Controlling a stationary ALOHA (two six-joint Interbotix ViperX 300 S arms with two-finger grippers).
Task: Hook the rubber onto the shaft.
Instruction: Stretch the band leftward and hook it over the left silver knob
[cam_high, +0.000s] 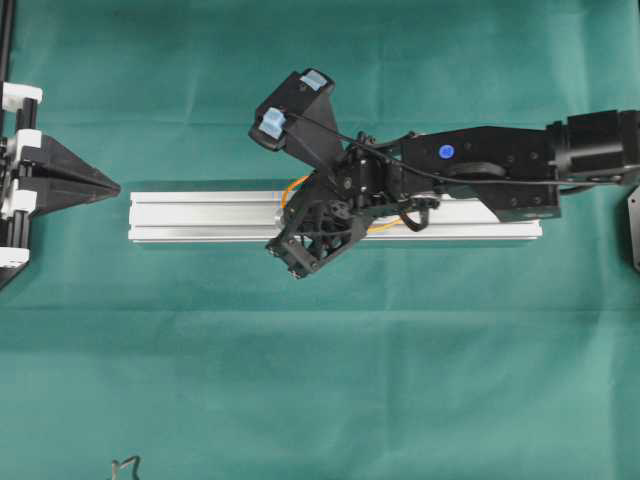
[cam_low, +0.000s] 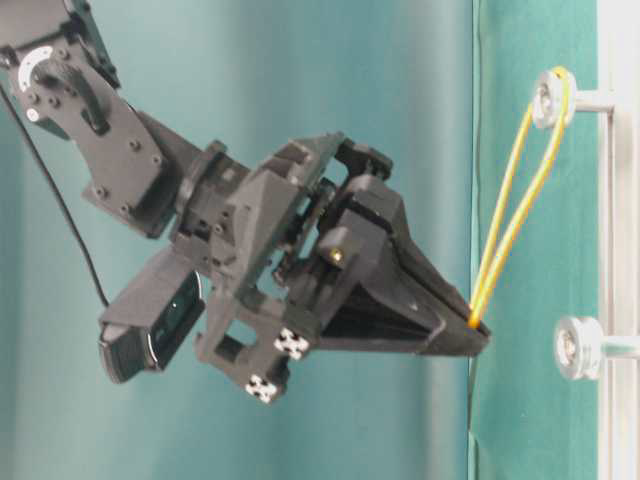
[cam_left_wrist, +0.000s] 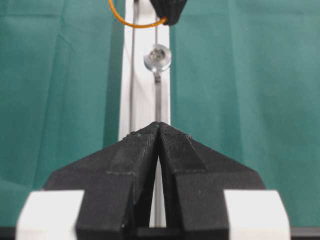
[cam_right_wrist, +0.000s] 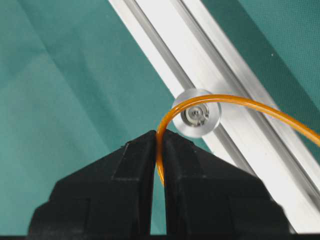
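The silver rail (cam_high: 200, 215) lies across the green cloth. The orange rubber band (cam_low: 510, 215) is looped over the upper shaft (cam_low: 550, 95) and stretched to my right gripper (cam_low: 478, 335), which is shut on its other end. The lower shaft (cam_low: 572, 347) stands bare, a little apart from the fingertips. In the right wrist view the band (cam_right_wrist: 250, 105) arcs past the rim of a shaft head (cam_right_wrist: 196, 114) into the shut gripper (cam_right_wrist: 159, 137). My right gripper (cam_high: 315, 215) hangs over the rail's middle. My left gripper (cam_high: 110, 187) is shut and empty off the rail's left end, also in its wrist view (cam_left_wrist: 159, 125).
The left wrist view looks along the rail (cam_left_wrist: 145, 75) to a shaft (cam_left_wrist: 157, 57) with the band (cam_left_wrist: 135, 24) beyond it. A small black object (cam_high: 125, 465) lies at the cloth's front edge. Green cloth (cam_high: 400, 360) surrounds the rail.
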